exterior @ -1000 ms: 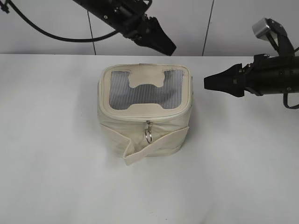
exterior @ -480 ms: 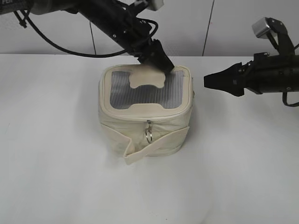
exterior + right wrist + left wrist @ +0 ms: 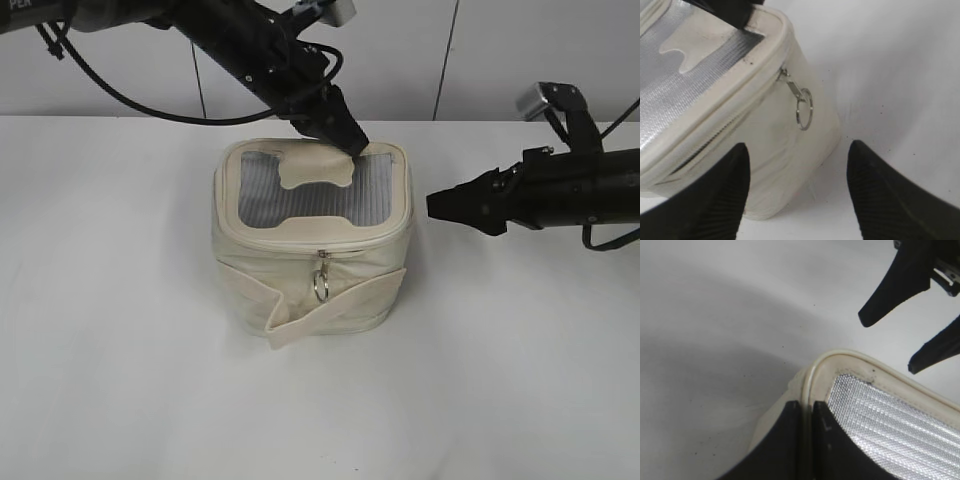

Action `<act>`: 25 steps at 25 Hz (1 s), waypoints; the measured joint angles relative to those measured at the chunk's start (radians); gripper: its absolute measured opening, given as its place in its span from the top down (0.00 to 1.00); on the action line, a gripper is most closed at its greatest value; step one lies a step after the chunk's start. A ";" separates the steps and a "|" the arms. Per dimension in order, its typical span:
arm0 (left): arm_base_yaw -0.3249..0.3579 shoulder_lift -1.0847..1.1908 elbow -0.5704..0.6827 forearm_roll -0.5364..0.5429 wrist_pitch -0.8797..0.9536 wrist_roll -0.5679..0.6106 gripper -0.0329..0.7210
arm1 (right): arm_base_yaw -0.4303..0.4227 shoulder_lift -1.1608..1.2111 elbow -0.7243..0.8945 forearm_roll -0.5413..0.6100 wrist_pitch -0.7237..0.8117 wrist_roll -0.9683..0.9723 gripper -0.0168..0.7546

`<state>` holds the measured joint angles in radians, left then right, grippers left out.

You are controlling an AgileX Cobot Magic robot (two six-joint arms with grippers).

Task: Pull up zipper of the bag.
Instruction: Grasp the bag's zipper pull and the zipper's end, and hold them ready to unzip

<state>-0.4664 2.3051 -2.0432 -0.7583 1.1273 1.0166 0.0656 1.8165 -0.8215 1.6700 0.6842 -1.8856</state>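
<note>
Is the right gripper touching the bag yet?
Apart. In the exterior view, bare table shows between the right gripper and the bag. The right wrist view agrees: its open fingers sit short of the bag wall and the ring pull.

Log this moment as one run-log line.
left gripper: shut, pressing bag lid rear | right gripper: open, beside bag, apart | zipper ring pull: ungrasped

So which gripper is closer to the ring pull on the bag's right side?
Right. The right gripper, open, is just short of that ring pull. The left gripper, closed, presses on the bag lid's far edge.
</note>
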 joint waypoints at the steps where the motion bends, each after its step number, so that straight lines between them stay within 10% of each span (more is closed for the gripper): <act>1: 0.000 0.000 0.000 0.000 0.000 0.000 0.90 | 0.001 0.017 0.000 0.019 0.000 -0.027 0.35; 17: 0.000 0.000 0.000 0.000 0.000 0.000 0.90 | 0.122 0.162 -0.129 0.089 -0.132 -0.107 0.37; 25: 0.000 0.000 0.000 -0.002 0.000 0.000 0.90 | 0.134 0.204 -0.180 0.102 -0.141 -0.109 0.80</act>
<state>-0.4664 2.3051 -2.0432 -0.7602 1.1273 1.0166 0.1997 2.0205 -1.0013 1.7717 0.5435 -1.9944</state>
